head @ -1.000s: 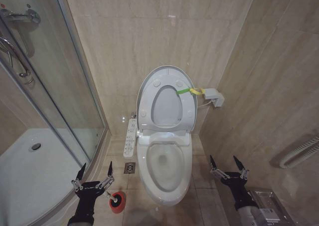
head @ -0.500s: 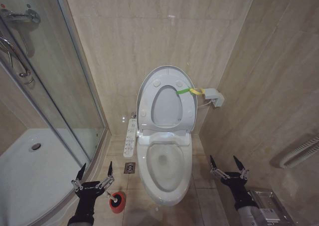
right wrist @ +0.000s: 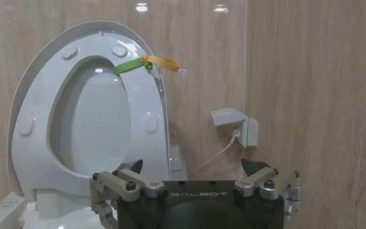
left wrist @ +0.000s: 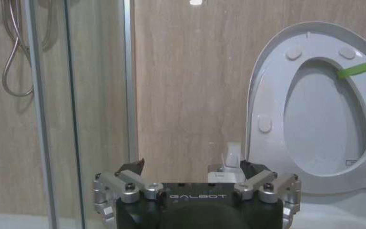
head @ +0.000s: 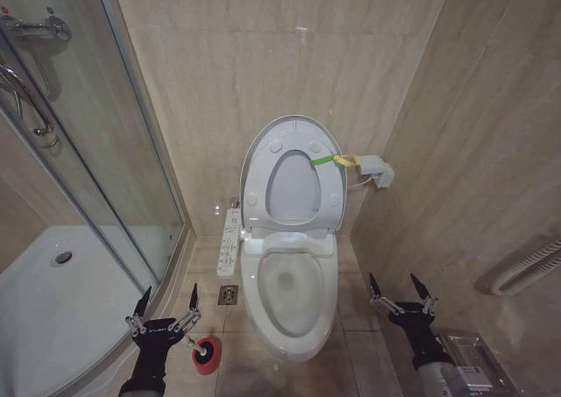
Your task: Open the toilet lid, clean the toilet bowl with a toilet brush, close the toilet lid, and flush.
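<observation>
The toilet lid (head: 293,187) stands raised against the back wall with the white seat ring folded up onto it; a yellow-green strap (head: 326,159) hangs at its right edge. Below lies the open toilet bowl (head: 290,299). The toilet brush (head: 204,352) stands in its red cup on the floor left of the bowl. My left gripper (head: 166,304) hovers open just above and left of the brush. My right gripper (head: 401,290) hangs open to the right of the bowl. Both wrist views face the raised lid (left wrist: 326,124) (right wrist: 94,119) past the open grippers (left wrist: 192,167) (right wrist: 196,167).
A curved glass shower enclosure (head: 105,160) closes off the left side. The bidet control strip (head: 230,239) and a floor drain (head: 228,294) lie between it and the toilet. A wall box with a cable (head: 377,171) sits right of the lid. A metal box (head: 469,360) stands at the lower right.
</observation>
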Controlling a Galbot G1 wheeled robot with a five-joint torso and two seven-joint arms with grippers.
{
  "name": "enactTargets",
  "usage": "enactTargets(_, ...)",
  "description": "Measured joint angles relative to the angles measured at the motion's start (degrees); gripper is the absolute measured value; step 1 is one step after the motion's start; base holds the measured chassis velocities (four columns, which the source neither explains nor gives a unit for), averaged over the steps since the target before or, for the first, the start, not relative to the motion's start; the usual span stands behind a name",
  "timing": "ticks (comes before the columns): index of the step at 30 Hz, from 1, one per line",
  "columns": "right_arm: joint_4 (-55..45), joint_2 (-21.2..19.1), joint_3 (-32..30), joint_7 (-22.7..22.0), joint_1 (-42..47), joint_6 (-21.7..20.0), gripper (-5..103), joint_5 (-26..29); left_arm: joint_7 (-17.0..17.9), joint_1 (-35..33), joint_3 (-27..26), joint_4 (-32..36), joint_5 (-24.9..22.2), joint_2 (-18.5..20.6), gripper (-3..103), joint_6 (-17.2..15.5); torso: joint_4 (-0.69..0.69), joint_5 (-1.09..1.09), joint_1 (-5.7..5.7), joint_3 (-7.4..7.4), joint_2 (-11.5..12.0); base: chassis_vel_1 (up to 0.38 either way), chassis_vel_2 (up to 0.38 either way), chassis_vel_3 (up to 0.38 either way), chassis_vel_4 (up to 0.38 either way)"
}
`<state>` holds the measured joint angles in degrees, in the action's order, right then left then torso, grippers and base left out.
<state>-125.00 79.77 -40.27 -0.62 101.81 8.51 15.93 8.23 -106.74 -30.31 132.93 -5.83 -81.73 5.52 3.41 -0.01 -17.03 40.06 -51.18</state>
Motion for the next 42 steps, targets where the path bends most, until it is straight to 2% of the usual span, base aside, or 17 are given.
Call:
enactTargets(6,4.2,0.8,1.6,0.8,-6.1,-3.3,100,-1.6,0.0,0.0,0.0,0.0,0.0,0.0,98,0.0,-0.01,0.01,0.00,0.00,0.0,0.000,0.000,0.000,0.000)
enactTargets(11,9.2,1.9,3.6,1.8,-13.5,-7.3,100,-3.5,0.0,0.0,0.0,0.0,0.0,0.0,98,0.0,-0.01,0.01,0.00,0.00,0.0,0.000,0.000,0.000,0.000)
enactTargets(14,14.0,2.8,5.5,2.8,-20.5,-11.1,100,-5.4,0.0,0.0,0.0,0.0,0.0,0.0,98,0.0,-0.01,0.00,0.00,0.01,0.0,0.000,0.000,0.000,0.000)
enactTargets(16,14.6,3.0,5.8,3.0,-21.4,-11.6,100,-5.6,0.0,0.0,0.0,0.0,0.0,0.0,98,0.0,-0.01,0.00,0.00,0.01,0.0,0.000,0.000,0.000,0.000)
enactTargets(18,17.9,3.7,7.0,3.7,-26.4,-14.3,100,-6.9,0.0,0.0,0.0,0.0,0.0,0.0,98,0.0,-0.01,0.01,0.00,0.01,0.0,0.000,0.000,0.000,0.000)
enactTargets(21,17.0,3.3,5.0,4.7,-28.0,-16.4,100,-7.2,0.0,0.0,0.0,0.0,0.0,0.0,98,0.0,-0.06,0.08,-0.02,0.02,0.0,0.000,0.000,0.000,0.000)
enactTargets(22,13.4,2.3,1.8,5.4,-27.6,-17.2,100,-6.8,0.0,0.0,0.0,0.0,0.0,0.0,98,0.0,-0.03,-0.07,-0.02,0.00,0.0,0.000,0.000,0.000,0.000)
enactTargets(23,11.5,1.8,-0.7,5.8,-26.1,-18.0,100,-5.9,0.0,0.0,0.0,0.0,0.0,0.0,98,0.0,-0.02,-0.07,-0.02,-0.01,0.0,0.000,0.000,0.000,0.000)
enactTargets(26,9.7,0.8,-4.1,6.4,-23.6,-18.2,100,-4.4,0.0,0.0,0.0,0.0,0.0,0.0,98,0.0,0.02,0.06,-0.02,0.01,0.0,0.000,0.000,0.000,0.000)
enactTargets(27,8.1,-0.4,-5.9,6.5,-21.5,-18.1,100,-2.5,0.0,0.0,0.0,0.0,0.0,0.0,98,0.0,0.05,-0.02,0.00,-0.01,0.0,0.014,-0.057,-0.004,0.008)
enactTargets(30,7.2,-0.9,-6.4,6.6,-20.2,-17.9,100,-1.5,0.0,0.0,0.0,0.0,0.0,0.0,98,0.0,0.03,0.01,0.01,0.00,0.0,-0.005,-0.057,-0.009,-0.003)
enactTargets(37,7.3,0.9,-2.0,5.8,-22.7,-16.5,100,-2.1,0.0,0.0,0.0,0.0,0.0,0.0,98,0.0,-0.02,0.00,0.00,0.00,0.0,0.000,0.000,0.000,0.000)
enactTargets(42,9.1,0.5,-1.4,5.1,-25.9,-16.2,100,-3.2,0.0,0.0,0.0,0.0,0.0,0.0,98,0.0,-0.02,0.01,0.00,0.00,0.0,0.000,0.000,0.000,0.000)
